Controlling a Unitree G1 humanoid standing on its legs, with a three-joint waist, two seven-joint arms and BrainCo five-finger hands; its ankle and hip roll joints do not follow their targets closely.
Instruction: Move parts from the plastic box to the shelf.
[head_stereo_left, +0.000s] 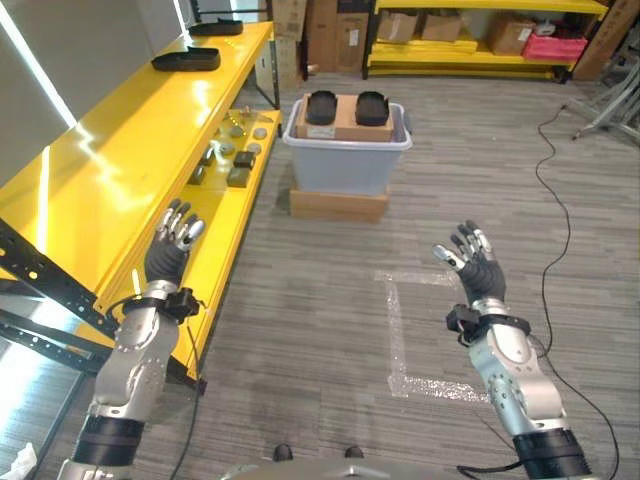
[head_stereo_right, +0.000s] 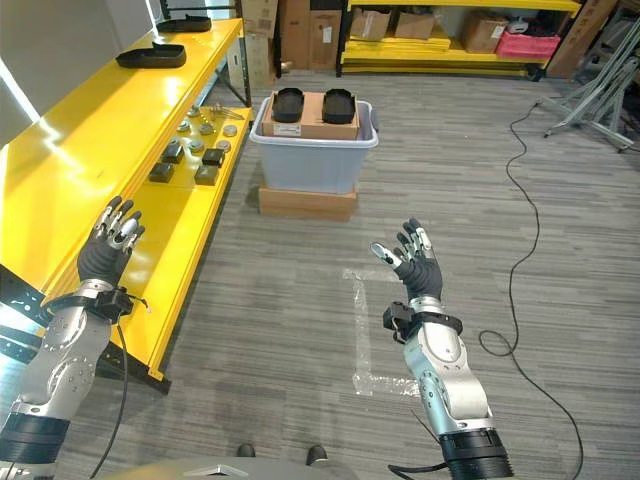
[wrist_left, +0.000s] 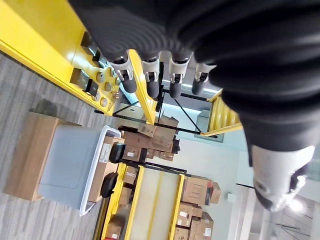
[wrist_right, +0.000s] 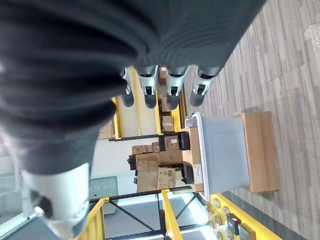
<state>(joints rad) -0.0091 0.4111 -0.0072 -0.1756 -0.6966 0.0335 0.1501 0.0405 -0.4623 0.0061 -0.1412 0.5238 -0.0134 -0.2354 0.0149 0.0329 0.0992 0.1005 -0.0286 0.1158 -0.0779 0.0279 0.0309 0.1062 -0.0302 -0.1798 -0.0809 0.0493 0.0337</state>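
The pale grey translucent plastic box (head_stereo_left: 347, 152) stands on the floor ahead of the robot, on a low light-wood platform (head_stereo_left: 338, 204), just off the far end of the long yellow metal shelf (head_stereo_left: 120, 170). Inside the box lies a brown cardboard carton (head_stereo_left: 345, 120) with two black moulded parts (head_stereo_left: 321, 106) resting on top of it, side by side. Each is oblong, its long axis running away from the robot toward the far wall, and the box's own long side lies across that line.

On the shelf's lower lip near the box sits a cluster of small parts (head_stereo_left: 232, 152): round silvery discs and dark square blocks, close together in loose rows. Farther along the shelf top lie two flat black trays (head_stereo_left: 186, 60), one behind the other.

The left hand (head_stereo_left: 173, 240) is raised at the shelf's front edge, fingers straight and spread, holding nothing. The right hand (head_stereo_left: 472, 259) hangs over bare grey wood-look floor (head_stereo_left: 320, 290), well apart from the box, fingers likewise extended and empty. Just beside it on the floor is a square outline of clear tape (head_stereo_left: 395, 330). Against the far wall stands a second yellow rack (head_stereo_left: 480, 40) with cardboard cartons and a red crate (head_stereo_left: 553, 46).
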